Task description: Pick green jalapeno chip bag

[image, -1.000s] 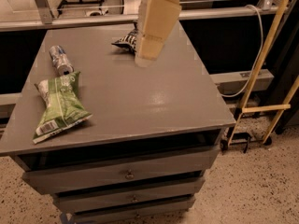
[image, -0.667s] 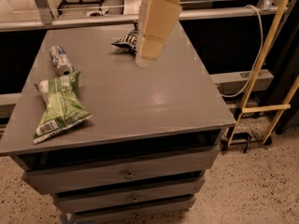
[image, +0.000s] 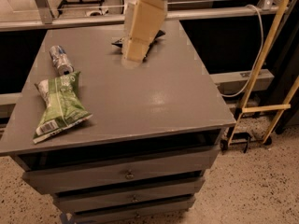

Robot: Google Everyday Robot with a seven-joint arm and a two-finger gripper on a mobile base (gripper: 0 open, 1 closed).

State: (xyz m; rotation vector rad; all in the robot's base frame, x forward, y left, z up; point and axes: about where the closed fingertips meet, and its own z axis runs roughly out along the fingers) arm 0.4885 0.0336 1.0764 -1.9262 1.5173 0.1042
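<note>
The green jalapeno chip bag [image: 60, 107] lies flat near the left front edge of the grey cabinet top [image: 154, 101]. It is crumpled and pinched in the middle, with a white barcode label at its near end. My gripper [image: 134, 55] hangs above the far middle of the top, pointing down, well to the right of and beyond the green bag. It holds nothing that I can see.
A small silver can [image: 60, 59] lies on its side just beyond the green bag. A dark chip bag [image: 156, 35] lies at the far side, mostly hidden behind my gripper. Drawers are below the top. A yellow frame [image: 261, 69] and a white cable stand at the right.
My gripper has shifted slightly to the left above the top. The bags and the can have not moved.
</note>
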